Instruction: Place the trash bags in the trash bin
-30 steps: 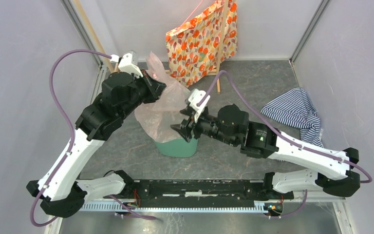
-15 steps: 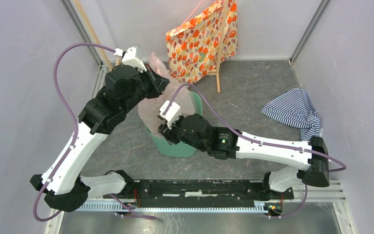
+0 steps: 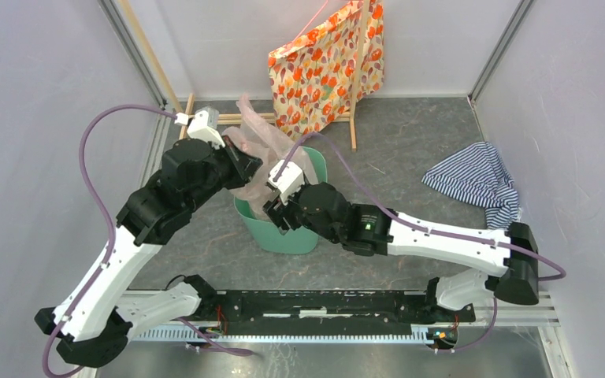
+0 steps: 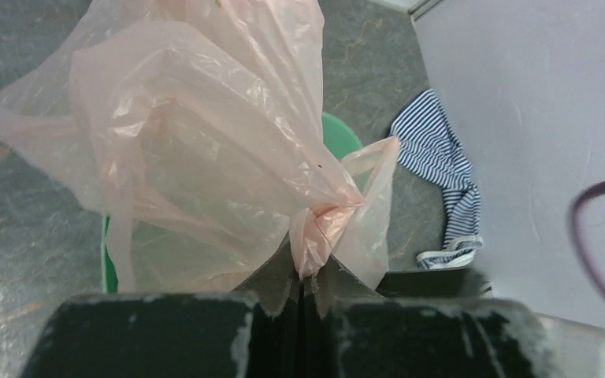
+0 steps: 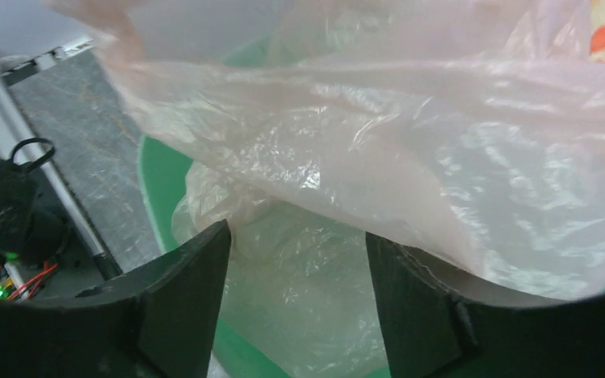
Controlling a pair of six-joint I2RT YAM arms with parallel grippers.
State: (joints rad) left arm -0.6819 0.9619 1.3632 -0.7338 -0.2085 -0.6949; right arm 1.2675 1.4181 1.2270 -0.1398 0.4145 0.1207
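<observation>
On the left, the left gripper (image 4: 303,290) is clamped together on a bunched corner of the pink trash bag (image 4: 197,134), holding it up so the film hangs over the near-left rim of the trash bin (image 3: 283,239), which stands upright on the counter (image 3: 410,150) between the two arms. Part of the bag already sags inside the mint-green bin, but much of it billows above the rim. Just to the right, the right gripper (image 5: 295,303) sits at the bin mouth with its jaws apart, grasping nothing, the loose plastic draped just ahead of it. The step in hand looks like stuffing the bag down. Next, the right gripper probably has to press the film deeper while the left lets go over the opening, not outside it. Behind stands an orange floral bag (image 3: 327,67); far right lies a striped cloth (image 3: 476,179).
</observation>
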